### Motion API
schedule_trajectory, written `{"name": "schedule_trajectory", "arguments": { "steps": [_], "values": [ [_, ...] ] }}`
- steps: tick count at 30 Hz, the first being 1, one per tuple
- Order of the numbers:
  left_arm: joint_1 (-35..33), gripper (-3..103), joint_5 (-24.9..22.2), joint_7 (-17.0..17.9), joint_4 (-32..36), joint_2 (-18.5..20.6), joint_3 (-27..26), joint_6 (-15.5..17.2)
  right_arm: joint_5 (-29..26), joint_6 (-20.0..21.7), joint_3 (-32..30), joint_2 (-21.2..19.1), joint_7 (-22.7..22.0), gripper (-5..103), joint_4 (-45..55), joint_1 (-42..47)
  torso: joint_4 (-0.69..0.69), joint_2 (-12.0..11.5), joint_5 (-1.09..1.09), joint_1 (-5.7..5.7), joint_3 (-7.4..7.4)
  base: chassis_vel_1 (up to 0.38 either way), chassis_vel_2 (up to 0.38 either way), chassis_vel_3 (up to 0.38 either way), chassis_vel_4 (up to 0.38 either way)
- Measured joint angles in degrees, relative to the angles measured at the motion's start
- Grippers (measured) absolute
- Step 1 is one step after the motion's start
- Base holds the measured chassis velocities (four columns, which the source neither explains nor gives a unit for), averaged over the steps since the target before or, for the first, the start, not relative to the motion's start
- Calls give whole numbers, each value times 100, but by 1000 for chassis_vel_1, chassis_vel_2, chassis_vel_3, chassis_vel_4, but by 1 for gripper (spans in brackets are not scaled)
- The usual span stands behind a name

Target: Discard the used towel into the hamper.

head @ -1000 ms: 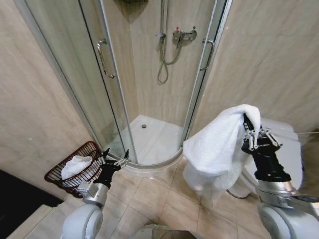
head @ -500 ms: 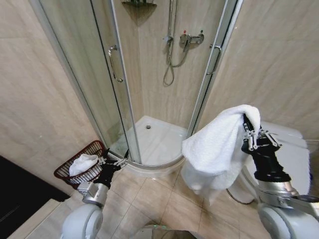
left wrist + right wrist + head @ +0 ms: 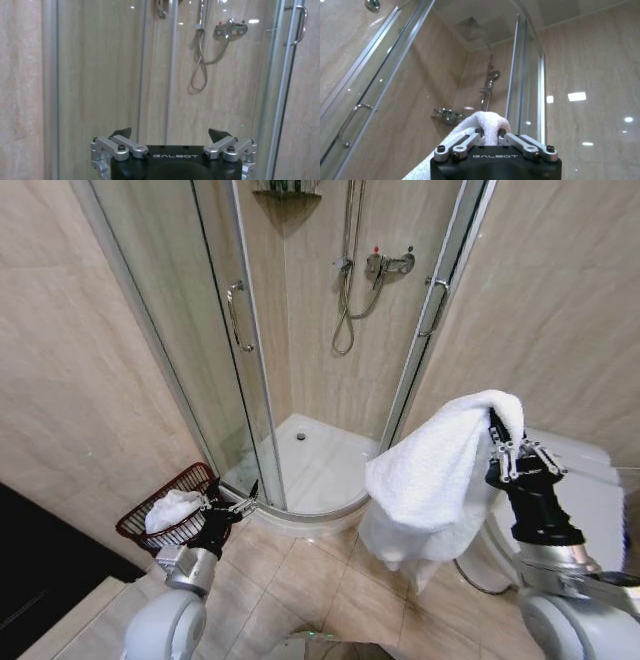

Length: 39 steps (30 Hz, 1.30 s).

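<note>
Right gripper [image 3: 497, 442] clamps the white towel [image 3: 430, 480] aloft — left gripper [image 3: 232, 498], spread apart, beside the hamper [image 3: 172, 518].

Setting was a domestic bathroom. A corner shower enclosure [image 3: 300, 350] with curved glass doors, chrome door handles [image 3: 236, 315] and a white shower tray [image 3: 315, 465] occupied the far corner. Inside it, a wall-mounted mixer tap [image 3: 390, 264] with a looped hose [image 3: 345, 310], and a small corner shelf [image 3: 286, 190] above. Walls were clad in beige stone-look tile [image 3: 80, 380]; floor in matching smaller tiles [image 3: 300, 580]. A white toilet [image 3: 590, 500] stood at the right. A wire hamper [image 3: 165, 520] holding a white cloth sat on the floor beside the enclosure.
</note>
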<state>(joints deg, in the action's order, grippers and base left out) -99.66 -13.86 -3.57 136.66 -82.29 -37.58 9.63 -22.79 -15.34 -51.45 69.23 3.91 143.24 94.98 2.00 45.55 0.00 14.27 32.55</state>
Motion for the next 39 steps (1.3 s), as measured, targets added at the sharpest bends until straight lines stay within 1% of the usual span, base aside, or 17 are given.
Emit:
{"name": "schedule_trajectory", "arguments": {
  "steps": [4, 9, 11, 25, 34, 35, 38, 39],
  "values": [
    [0, 100, 0, 0, 0, 0, 0, 0, -2, 3, -1, -7, -10, 9, 0, -9, -1, 134, 0, 60, 71, -26, -40, -34, -38],
    [0, 100, 0, 0, 0, 0, 0, 0, -8, 4, 7, -7, -21, 9, 0, -24, -1, 229, 0, 104, 123, -51, -57, -53, -58],
    [0, 100, 0, 0, 0, 0, 0, 0, -17, 4, 14, -10, -21, 9, 0, -33, -1, 311, 0, 140, 171, -52, -58, -50, -67],
    [0, 100, 0, 0, 0, 0, 0, 0, -27, 5, 58, 5, -22, 9, 0, -46, -1, 577, 0, 254, 323, -8, -11, -11, -13],
    [0, 100, 0, 0, 0, 0, 0, 0, -87, 17, 70, 12, -21, 9, 0, -25, -1, 838, 0, 371, 465, 0, 0, 0, 0],
    [0, 100, 0, 0, 0, 0, 0, 0, -87, 17, 70, 12, -21, 9, 0, -25, -1, 838, 0, 371, 465, 0, 0, 0, 0],
    [0, 100, 0, 0, 0, 0, 0, 0, -92, 19, 54, 11, -20, 9, 0, -10, -1, 950, 0, 421, 527, 0, 0, 0, 0],
    [0, 100, 0, 0, 0, 0, 0, 0, -92, 19, 54, 11, -20, 9, 0, -10, -1, 950, 0, 421, 527, 0, 0, 0, 0]
  ]
}}
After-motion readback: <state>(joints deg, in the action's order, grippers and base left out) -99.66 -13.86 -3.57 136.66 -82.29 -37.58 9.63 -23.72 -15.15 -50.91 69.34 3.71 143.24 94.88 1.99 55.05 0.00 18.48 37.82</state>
